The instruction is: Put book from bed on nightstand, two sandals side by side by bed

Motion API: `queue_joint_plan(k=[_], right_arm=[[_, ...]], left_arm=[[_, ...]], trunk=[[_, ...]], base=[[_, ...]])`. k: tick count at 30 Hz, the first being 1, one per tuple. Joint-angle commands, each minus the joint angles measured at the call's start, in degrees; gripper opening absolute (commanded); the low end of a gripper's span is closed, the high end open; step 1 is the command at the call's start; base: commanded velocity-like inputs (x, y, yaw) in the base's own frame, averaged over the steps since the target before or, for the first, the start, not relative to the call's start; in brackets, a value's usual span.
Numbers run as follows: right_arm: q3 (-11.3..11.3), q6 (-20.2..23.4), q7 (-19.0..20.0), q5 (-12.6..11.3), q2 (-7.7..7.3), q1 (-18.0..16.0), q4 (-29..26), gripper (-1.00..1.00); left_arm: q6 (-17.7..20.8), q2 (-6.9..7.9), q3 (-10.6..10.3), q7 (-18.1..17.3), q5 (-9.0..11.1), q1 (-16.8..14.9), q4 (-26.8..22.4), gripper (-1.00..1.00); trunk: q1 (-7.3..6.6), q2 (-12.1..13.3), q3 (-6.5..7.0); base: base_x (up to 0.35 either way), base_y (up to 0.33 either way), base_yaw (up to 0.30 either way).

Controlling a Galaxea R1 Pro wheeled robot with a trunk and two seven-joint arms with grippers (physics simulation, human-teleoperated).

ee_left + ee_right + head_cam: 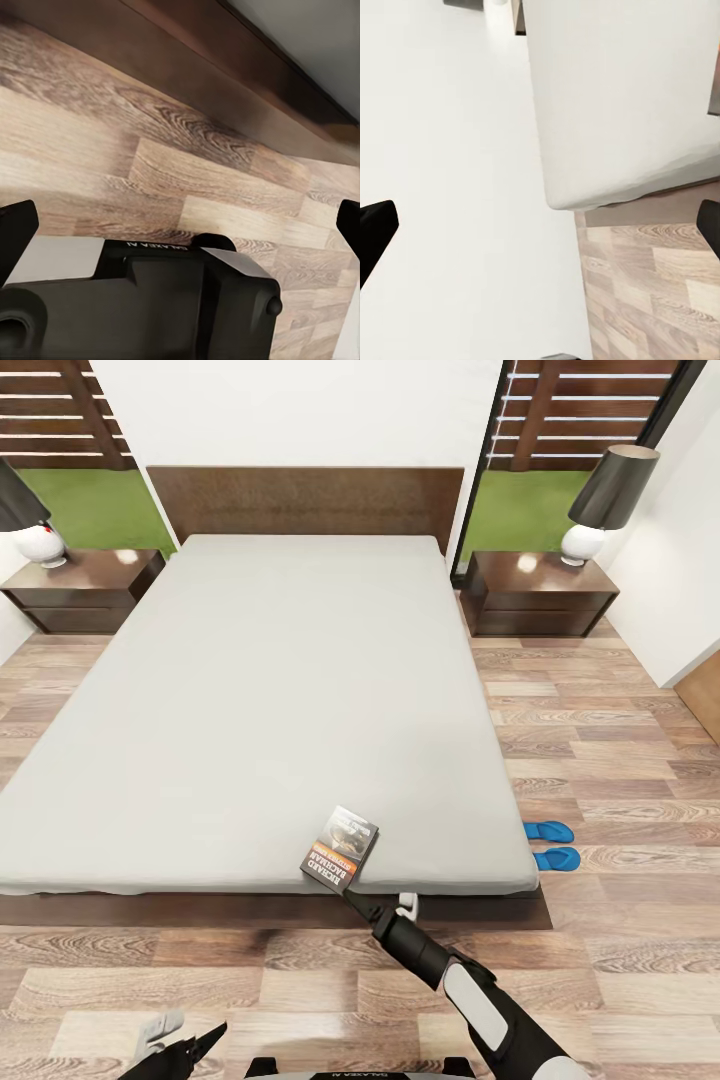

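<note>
Right gripper [352,892] is reaching up from the robot's arm to the foot edge of the bed [250,690], its tip meeting the near lower corner of the book [340,846]. Whether its fingers are pinching the cover cannot be told in the head view; in the right wrist view, the fingertips [375,232] are standing wide apart. That book is lying tilted on the mattress near the foot edge. Both blue sandals [550,844] are sitting side by side on the floor [600,740], just beside the bed's right corner. Two nightstands [540,592] are flanking the headboard. Left gripper [190,1050] is hanging low over the planks, fingers spread.
</note>
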Motion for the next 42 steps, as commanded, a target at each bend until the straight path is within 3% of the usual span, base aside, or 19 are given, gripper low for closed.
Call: queue_joint_plan(k=[1, 19, 35, 42], right_arm=[[0.06, 0.53, 0.10, -0.61, 0.00, -0.03, 0.04, 1.00], [-0.21, 0.54, 0.20, -0.76, -0.31, -0.03, -0.08, 1.00], [-3.17, 0.61, 0.20, -0.79, -0.25, -0.03, 0.00, 1.00], [-3.16, 0.57, 0.17, -0.70, -0.25, -0.03, 0.00, 1.00]], left_arm=[[-0.27, 0.04, -0.48, -0.09, 0.56, -0.02, 0.15, 1.00], [-0.16, 0.04, -0.53, -0.23, 0.60, -0.02, 0.24, 1.00], [-0.15, 0.04, -0.47, -0.26, 0.56, -0.02, 0.24, 1.00], [-0.15, 0.04, -0.45, -0.34, 0.55, -0.02, 0.24, 1.00]], trunk=[[0.00, -0.03, -0.03], [0.00, -0.03, -0.03], [3.52, -6.45, -2.91], [3.52, -6.45, -2.91]], base=[[0.000, 0.000, 0.000], [0.000, 0.000, 0.000], [0.000, 0.000, 0.000], [0.000, 0.000, 0.000]])
